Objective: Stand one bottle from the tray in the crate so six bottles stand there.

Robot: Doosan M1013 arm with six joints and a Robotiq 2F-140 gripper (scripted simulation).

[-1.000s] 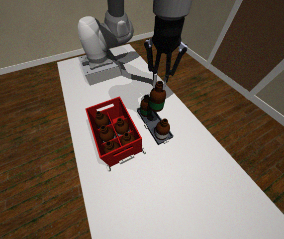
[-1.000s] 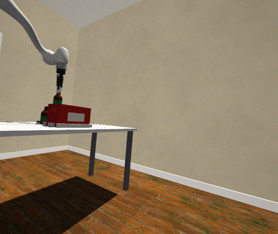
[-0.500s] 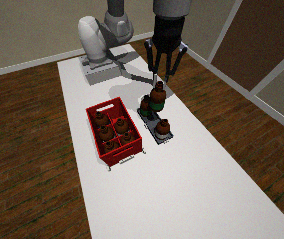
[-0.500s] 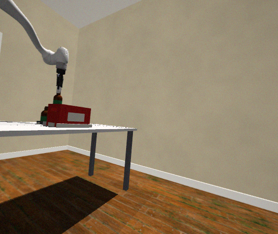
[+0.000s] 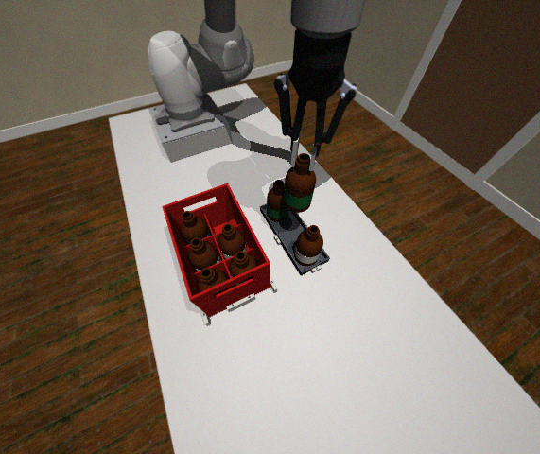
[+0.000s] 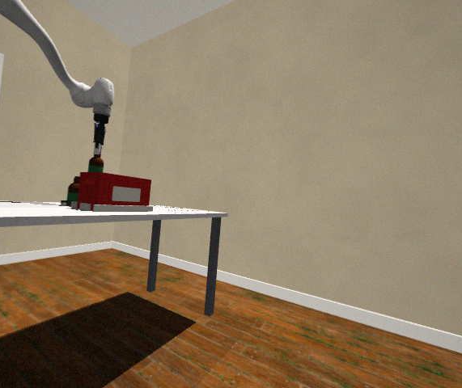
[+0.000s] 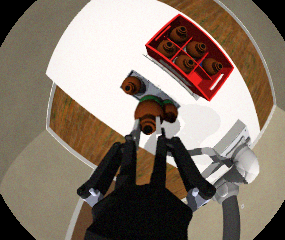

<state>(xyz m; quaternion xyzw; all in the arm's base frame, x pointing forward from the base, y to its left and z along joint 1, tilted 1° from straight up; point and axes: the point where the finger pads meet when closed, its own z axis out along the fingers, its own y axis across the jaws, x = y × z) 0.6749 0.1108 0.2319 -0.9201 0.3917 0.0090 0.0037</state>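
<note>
My gripper (image 5: pixel 303 157) is shut on the neck of a brown bottle with a green label (image 5: pixel 300 184) and holds it upright above the middle of the dark tray (image 5: pixel 294 239). The lifted bottle also shows in the exterior view (image 6: pixel 95 164) and in the wrist view (image 7: pixel 148 114). Two bottles stand on the tray: a green-labelled one (image 5: pixel 276 200) at the far end and a white-labelled one (image 5: pixel 308 243) at the near end. The red crate (image 5: pixel 215 245) to the tray's left holds several brown bottles; its far right cell (image 5: pixel 222 207) is empty.
The robot base (image 5: pixel 189 131) stands at the far end of the white table. The table's right edge runs close beside the tray. In the exterior view the crate (image 6: pixel 113 191) hides the tray and most of the bottles.
</note>
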